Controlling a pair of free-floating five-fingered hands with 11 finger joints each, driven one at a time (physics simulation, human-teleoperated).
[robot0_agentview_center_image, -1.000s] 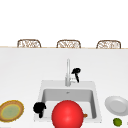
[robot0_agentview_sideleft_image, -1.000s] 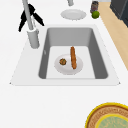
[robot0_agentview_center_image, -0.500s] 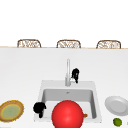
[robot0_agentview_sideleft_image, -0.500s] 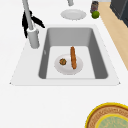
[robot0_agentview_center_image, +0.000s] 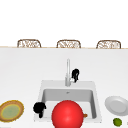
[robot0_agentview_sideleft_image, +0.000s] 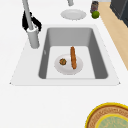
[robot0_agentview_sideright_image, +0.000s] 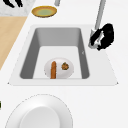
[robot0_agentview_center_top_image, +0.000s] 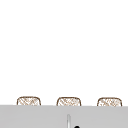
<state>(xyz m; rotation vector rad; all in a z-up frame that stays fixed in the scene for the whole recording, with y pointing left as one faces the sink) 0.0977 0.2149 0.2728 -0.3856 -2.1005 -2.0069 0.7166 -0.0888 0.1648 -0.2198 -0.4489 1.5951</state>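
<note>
My right hand (robot0_agentview_center_image: 75, 74) is at the faucet (robot0_agentview_center_image: 68, 72) behind the sink (robot0_agentview_center_image: 96, 100), its fingers curled round the faucet's side handle (robot0_agentview_sideright_image: 96, 42). The left side view has this hand (robot0_agentview_sideleft_image: 31, 21) behind the spout, and the right side view has the same hand (robot0_agentview_sideright_image: 105, 35) beside the base. My left hand (robot0_agentview_center_image: 39, 108) hangs in front of the counter, to the left, clear of the sink, with relaxed fingers, holding nothing. Inside the basin a small white plate (robot0_agentview_sideleft_image: 67, 68) carries a long orange-brown sausage (robot0_agentview_sideleft_image: 73, 57) and a small brown ball (robot0_agentview_sideleft_image: 62, 61).
A big red ball (robot0_agentview_center_image: 67, 115) covers the sink's front edge in the front view. A yellow-rimmed plate (robot0_agentview_center_image: 11, 110) lies on the counter to the left, a white plate (robot0_agentview_center_image: 116, 105) and a lime (robot0_agentview_center_image: 117, 121) to the right. A jar (robot0_agentview_sideleft_image: 94, 5) stands beyond the lime. Woven chair backs (robot0_agentview_center_image: 68, 44) line the far side.
</note>
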